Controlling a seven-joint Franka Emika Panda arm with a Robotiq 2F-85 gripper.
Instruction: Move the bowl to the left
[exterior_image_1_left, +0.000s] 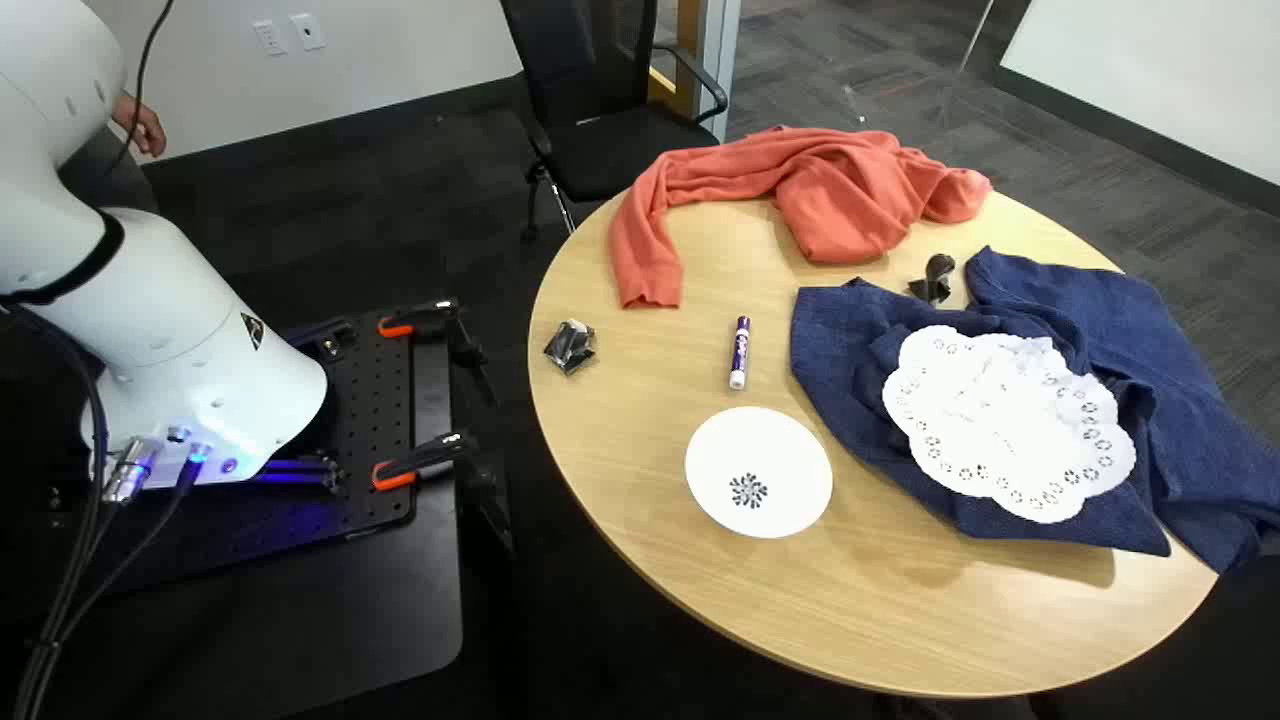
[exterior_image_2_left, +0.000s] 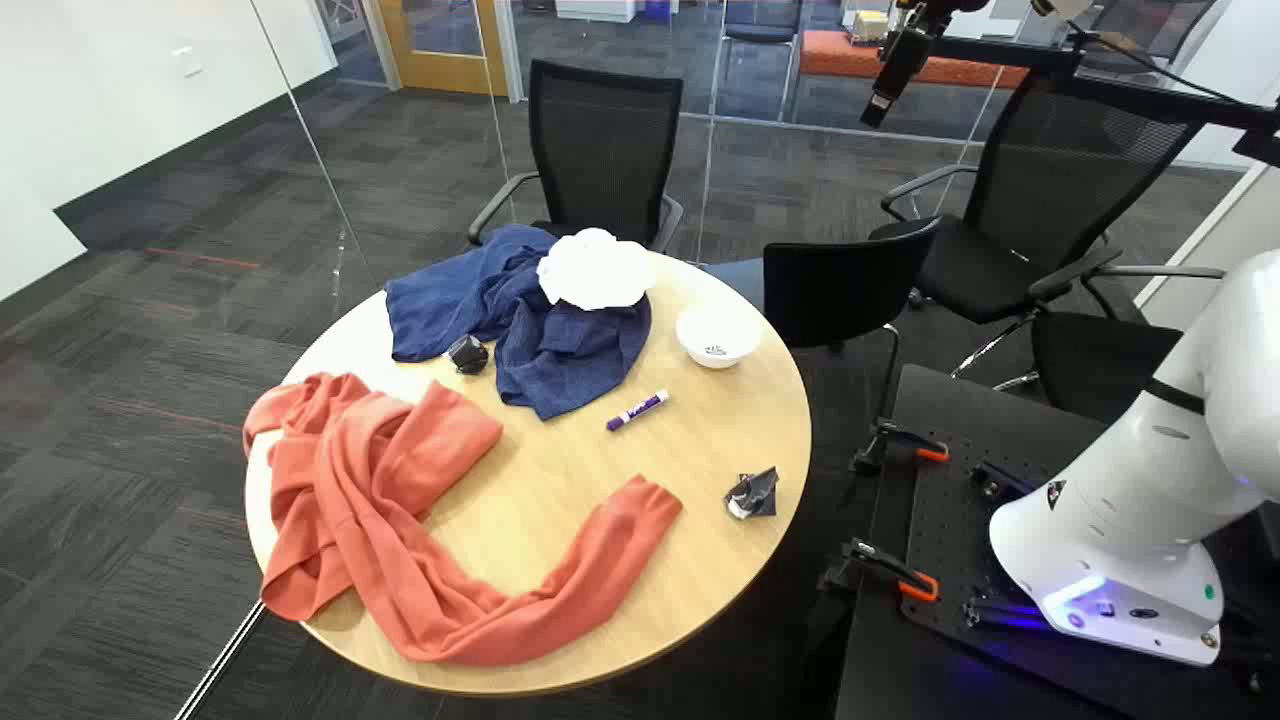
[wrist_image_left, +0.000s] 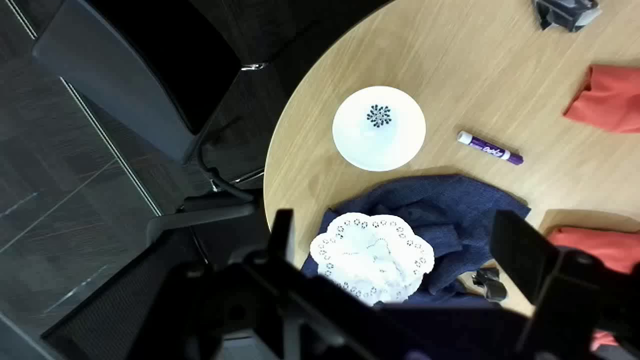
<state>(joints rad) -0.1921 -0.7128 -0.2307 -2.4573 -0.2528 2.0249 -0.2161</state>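
The black two-fingered gripper (wrist_image_left: 398, 225) is spread wide; the small round white bowl (wrist_image_left: 379, 147) with a dark speckled centre sits on the round pale wooden table (wrist_image_left: 310, 125), near a slim purple-and-white marker (wrist_image_left: 490, 148)

Your arm (exterior_image_1_left: 165, 290) is white and rounded, bearing a black band (exterior_image_2_left: 1176, 397), a dark four-sided label (exterior_image_1_left: 252, 330), a silver base connector (exterior_image_1_left: 130, 472) and dark cables (exterior_image_1_left: 43, 648), and your gripper (wrist_image_left: 393, 222) is black.
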